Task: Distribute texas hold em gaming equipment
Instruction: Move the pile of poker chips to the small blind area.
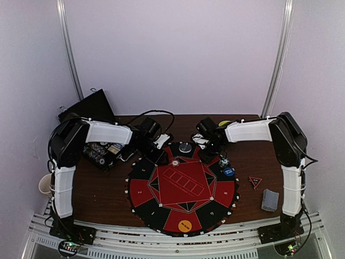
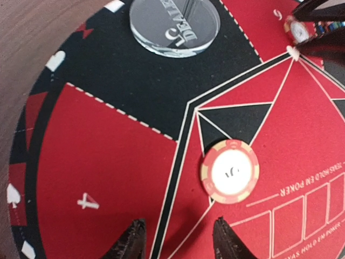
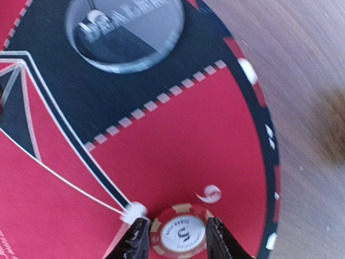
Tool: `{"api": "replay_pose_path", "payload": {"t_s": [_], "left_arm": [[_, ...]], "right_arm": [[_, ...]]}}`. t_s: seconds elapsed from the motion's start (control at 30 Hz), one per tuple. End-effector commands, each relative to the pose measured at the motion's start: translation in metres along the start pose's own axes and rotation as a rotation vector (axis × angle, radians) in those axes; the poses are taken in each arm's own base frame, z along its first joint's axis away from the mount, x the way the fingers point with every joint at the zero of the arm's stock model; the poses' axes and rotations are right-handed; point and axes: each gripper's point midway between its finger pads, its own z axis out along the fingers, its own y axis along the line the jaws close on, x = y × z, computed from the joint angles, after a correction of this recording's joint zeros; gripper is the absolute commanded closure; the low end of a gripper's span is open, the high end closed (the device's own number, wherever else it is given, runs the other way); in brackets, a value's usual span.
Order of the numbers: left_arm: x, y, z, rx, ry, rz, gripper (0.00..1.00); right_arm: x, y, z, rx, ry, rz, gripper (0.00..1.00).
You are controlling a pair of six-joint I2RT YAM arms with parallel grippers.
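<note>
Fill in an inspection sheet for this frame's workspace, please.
Surface: brown table, round red-and-black mat centred.
Job's things: dealer button, orange disc, blue disc, grey card deck, flat chip on mat.
Clutter: open box, white cup, lime-green bowl, red triangle marker.
Grippers: left gripper open, apart from flat chip; right gripper closed on second chip.
Cables: black cable behind arms.
Surroundings: plain pale walls.

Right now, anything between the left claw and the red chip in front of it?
Nothing but bare mat. The left wrist view shows the left claw open just short of the red chip.
</note>
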Motion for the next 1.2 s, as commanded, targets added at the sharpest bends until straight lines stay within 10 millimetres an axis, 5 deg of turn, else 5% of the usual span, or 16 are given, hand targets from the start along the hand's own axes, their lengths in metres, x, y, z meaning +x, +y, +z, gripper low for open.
{"api": "replay_pose_path", "payload": {"t_s": [0.0, 0.23, 0.4, 0.7, 0.9, 1.03, 1.17], "left_arm": [[-0.008, 0.000, 0.009, -0.034, -0.002, 0.038, 0.58], [-0.011, -0.005, 0.026, -0.045, 0.008, 0.071, 0.66], [-0.007, -0.015, 0.037, -0.010, 0.030, 0.102, 0.71], [-0.001, -0.077, 0.047, 0.195, 0.039, 0.204, 0.77], [-0.028, -0.100, 0.033, 0.273, -0.032, 0.216, 0.77], [-0.064, -0.083, -0.003, 0.204, -0.122, 0.184, 0.73], [-0.087, -0.022, -0.059, 0.133, -0.206, 0.007, 0.59]], "right_arm": [[0.038, -0.032, -0.006, 0.104, 0.104, 0.033, 0.64], [0.043, -0.047, -0.011, 0.118, 0.111, 0.059, 0.65], [0.026, -0.044, -0.025, 0.081, 0.061, 0.064, 0.62], [-0.024, -0.027, -0.077, -0.077, -0.168, 0.092, 0.48], [-0.046, -0.013, -0.109, -0.180, -0.335, 0.123, 0.41], [-0.059, -0.008, -0.132, -0.230, -0.451, 0.169, 0.35], [-0.058, 0.015, -0.129, -0.236, -0.411, 0.150, 0.34]]}}
